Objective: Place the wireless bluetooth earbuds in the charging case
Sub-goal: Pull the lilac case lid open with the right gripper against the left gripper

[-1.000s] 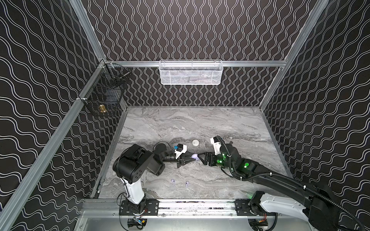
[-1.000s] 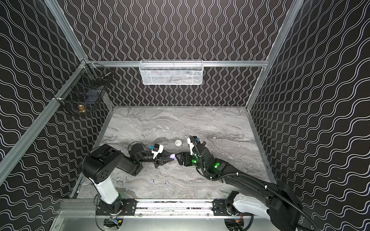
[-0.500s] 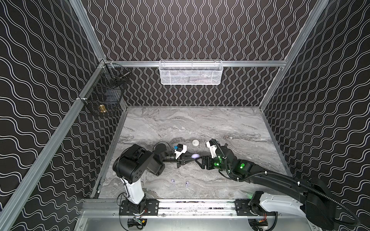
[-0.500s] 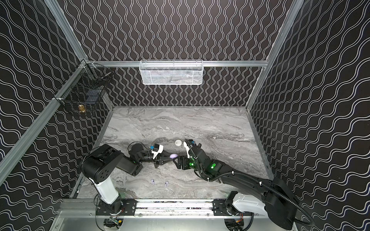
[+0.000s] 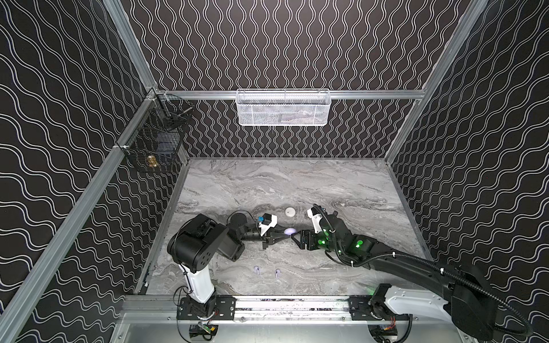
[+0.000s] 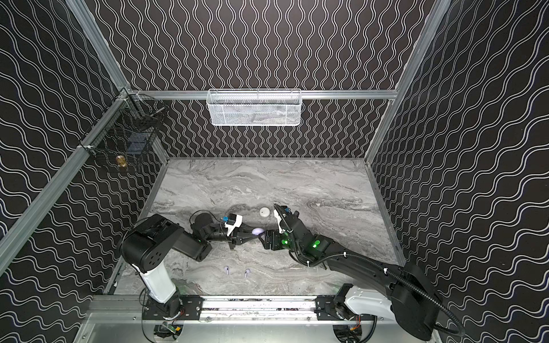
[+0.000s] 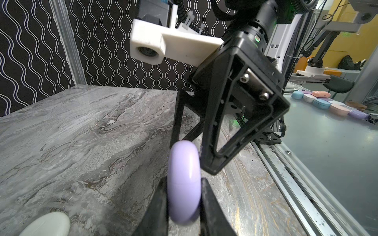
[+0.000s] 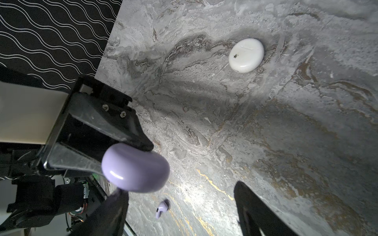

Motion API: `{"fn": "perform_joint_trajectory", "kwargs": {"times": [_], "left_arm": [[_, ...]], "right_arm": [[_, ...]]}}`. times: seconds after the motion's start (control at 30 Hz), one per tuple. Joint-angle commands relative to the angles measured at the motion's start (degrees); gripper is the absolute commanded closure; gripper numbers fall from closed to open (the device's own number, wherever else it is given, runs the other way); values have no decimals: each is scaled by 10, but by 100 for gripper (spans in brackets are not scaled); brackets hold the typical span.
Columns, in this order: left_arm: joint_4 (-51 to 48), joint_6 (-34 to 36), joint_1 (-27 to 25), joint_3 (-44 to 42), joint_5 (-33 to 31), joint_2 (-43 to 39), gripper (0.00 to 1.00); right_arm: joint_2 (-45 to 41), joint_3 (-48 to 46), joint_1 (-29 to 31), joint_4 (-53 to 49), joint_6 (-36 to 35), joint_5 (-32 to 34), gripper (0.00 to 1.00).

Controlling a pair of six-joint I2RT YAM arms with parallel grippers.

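While your left fingers (image 7: 212, 210) clamp the lavender charging case (image 7: 184, 183) by its flat faces, your right fingers (image 8: 253, 210) stand open, just beside its free rim.

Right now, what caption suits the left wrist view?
The left gripper clamps a closed lavender case while the open right gripper faces it.

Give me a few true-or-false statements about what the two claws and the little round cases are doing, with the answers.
1. The left claw is shut on the lavender case. True.
2. The white case stands open. False: it lies closed on the table.
3. Two lavender earbuds lie loose on the table. True.
4. The right claw grips an earbud. False: it is open and holds nothing, close beside the lavender case.
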Motion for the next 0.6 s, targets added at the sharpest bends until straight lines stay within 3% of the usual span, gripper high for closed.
{"fn": "perform_joint_trajectory", "kwargs": {"times": [0.0, 0.57], "left_arm": [[24, 4, 0, -1, 4, -2, 81], [33, 6, 0, -4, 12, -2, 81]], "right_arm": [[2, -3, -3, 8, 3, 11, 18], [12, 15, -39, 16, -9, 13, 18]]}}
